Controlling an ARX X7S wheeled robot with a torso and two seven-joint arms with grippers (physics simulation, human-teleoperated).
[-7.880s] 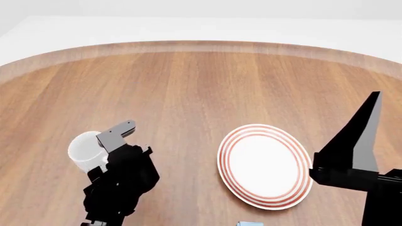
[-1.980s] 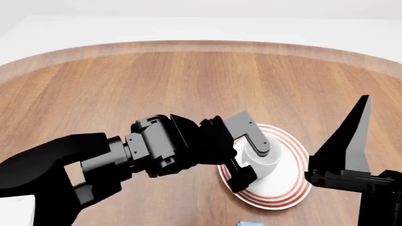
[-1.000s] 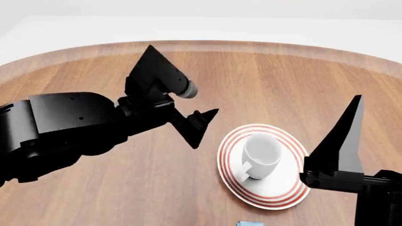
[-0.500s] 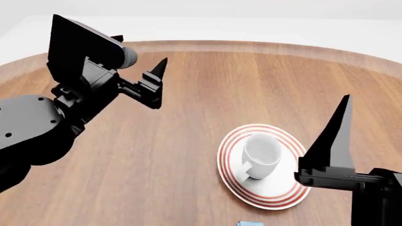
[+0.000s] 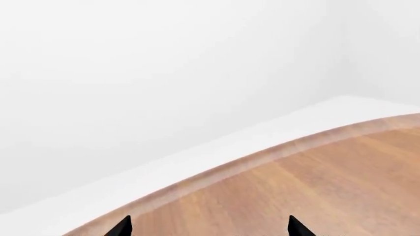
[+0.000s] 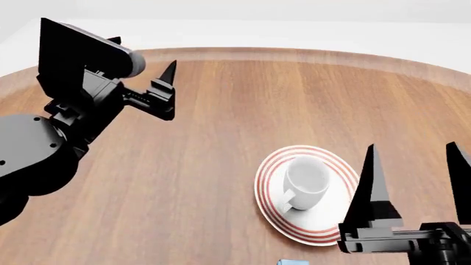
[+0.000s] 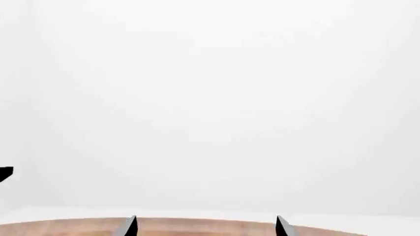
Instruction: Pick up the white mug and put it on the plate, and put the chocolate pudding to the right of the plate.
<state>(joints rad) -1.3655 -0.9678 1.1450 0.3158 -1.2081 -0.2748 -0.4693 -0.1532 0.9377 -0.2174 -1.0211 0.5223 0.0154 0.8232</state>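
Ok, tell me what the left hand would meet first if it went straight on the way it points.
Probably nothing: the left hand, open and empty, points over the bare far table toward the white wall; depth is unclear.

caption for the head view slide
White mug upright on the plate, both tools raised and open.

The chocolate pudding [image 6: 292, 261] is cut off by the head view's lower edge, so only a light blue sliver shows and no lettering can be read. The right gripper [image 6: 414, 160] hides the near right rim of the plate [image 6: 274, 165], and its body runs off the bottom edge. In both wrist views just the two fingertips [image 5: 122, 227] poke up from the lower edge, and neither view shows the white mug [image 6: 305, 181].
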